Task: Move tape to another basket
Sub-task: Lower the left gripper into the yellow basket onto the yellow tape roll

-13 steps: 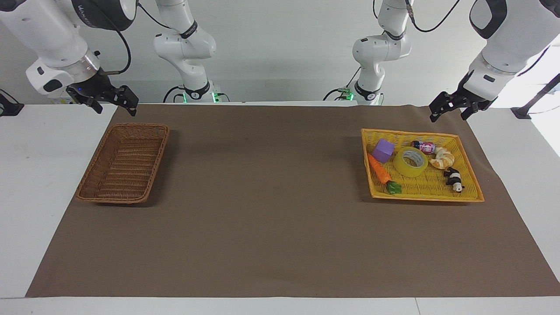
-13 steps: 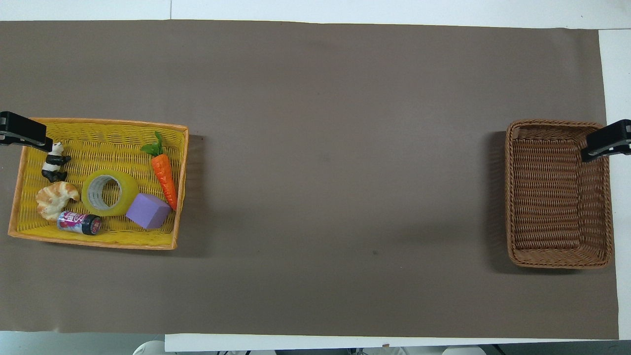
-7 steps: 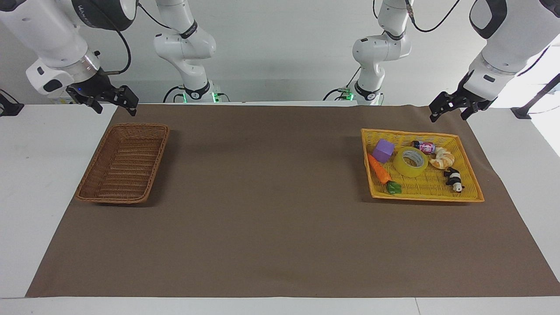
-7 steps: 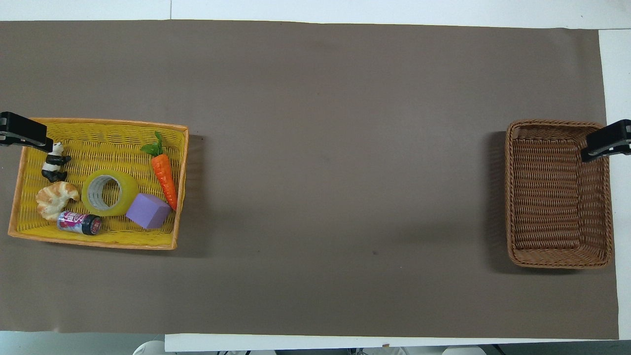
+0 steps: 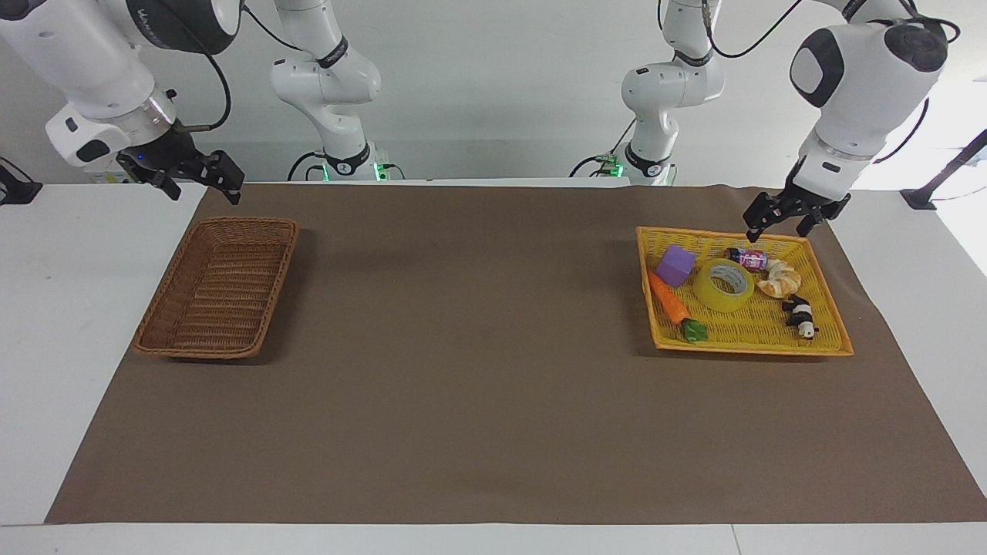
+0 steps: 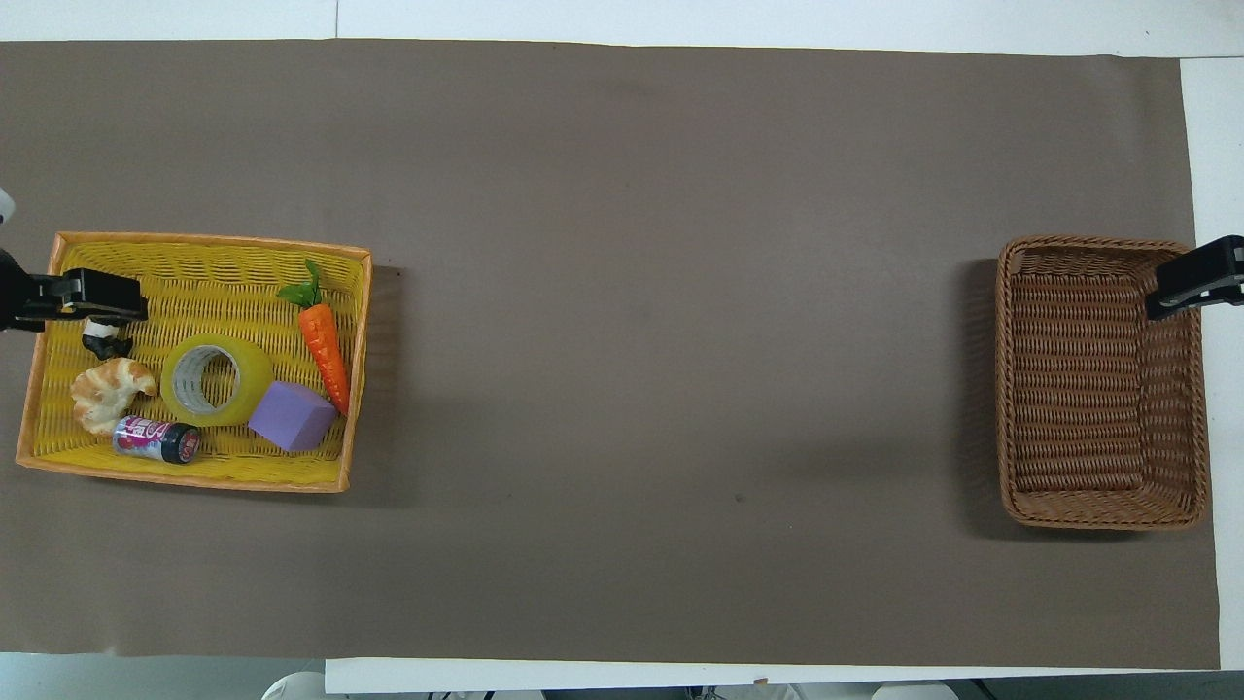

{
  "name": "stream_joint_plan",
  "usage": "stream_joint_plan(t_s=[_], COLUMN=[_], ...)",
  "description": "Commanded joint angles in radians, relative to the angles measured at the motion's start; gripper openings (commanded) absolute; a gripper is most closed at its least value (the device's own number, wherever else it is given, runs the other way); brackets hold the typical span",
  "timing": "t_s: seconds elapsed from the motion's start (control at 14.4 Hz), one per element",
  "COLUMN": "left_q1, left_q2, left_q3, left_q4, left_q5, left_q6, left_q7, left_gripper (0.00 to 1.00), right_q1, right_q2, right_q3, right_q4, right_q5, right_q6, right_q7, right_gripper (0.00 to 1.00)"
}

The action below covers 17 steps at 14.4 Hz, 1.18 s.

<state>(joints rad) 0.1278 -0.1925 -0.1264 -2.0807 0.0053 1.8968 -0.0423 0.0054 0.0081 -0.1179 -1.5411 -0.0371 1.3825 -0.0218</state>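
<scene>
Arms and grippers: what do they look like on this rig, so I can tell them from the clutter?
Both arms are glossy white with rounded segmented shells and dark grey or black joint caps. Thin black cables loop along the upper links. The bases show small green lights. The left gripper and right gripper are black, with two short fingers on a dark wrist block beneath a silver ring. Grey lettering marks the right arm's shell.

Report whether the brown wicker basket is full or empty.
Empty: the brown wicker basket shows only bare weave inside in both views; the tape sits in the yellow tray.
</scene>
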Motion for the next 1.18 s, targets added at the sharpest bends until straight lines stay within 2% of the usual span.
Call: stream_joint_plan(t_s=[0.0, 0.14, 0.28, 0.49, 0.55, 0.9, 1.11], left_q1=[0.074, 0.084, 0.084, 0.076, 0.076, 0.084, 0.084], left_q2=[-0.062, -0.050, -0.018, 0.057, 0.071, 0.093, 0.114], left_q3=[-0.002, -0.001, -0.002, -0.002, -0.002, -0.001, -0.001], left_q4=[-0.186, -0.278, -0.352, -0.358, -0.357, -0.349, -0.349], left_q5=[-0.007, -0.007, -0.007, -0.007, -0.007, -0.007, -0.007], left_q6=[0.135, 0.183, 0.307, 0.433, 0.442, 0.473, 0.475], left_q7=[0.073, 0.116, 0.116, 0.121, 0.122, 0.171, 0.193], left_gripper=[1.00, 1.00, 1.00, 0.99, 0.97, 0.75, 0.75], right_q1=[-0.005, -0.005, -0.005, -0.005, -0.004, -0.005, -0.005], right_q2=[-0.022, -0.022, -0.022, -0.022, -0.022, -0.022, -0.022], right_q3=[0.004, 0.004, 0.004, 0.004, 0.004, 0.004, 0.004], right_q4=[-0.024, -0.024, -0.024, -0.024, -0.024, -0.024, -0.024], right_q5=[-0.004, -0.004, -0.004, -0.004, -0.004, -0.004, -0.004], right_q6=[0.001, 0.001, 0.001, 0.001, 0.001, 0.001, 0.001], right_q7=[-0.021, -0.021, -0.021, -0.021, -0.021, -0.021, -0.021], right_gripper=[1.00, 1.00, 1.00, 1.00, 1.00, 1.00, 1.00])
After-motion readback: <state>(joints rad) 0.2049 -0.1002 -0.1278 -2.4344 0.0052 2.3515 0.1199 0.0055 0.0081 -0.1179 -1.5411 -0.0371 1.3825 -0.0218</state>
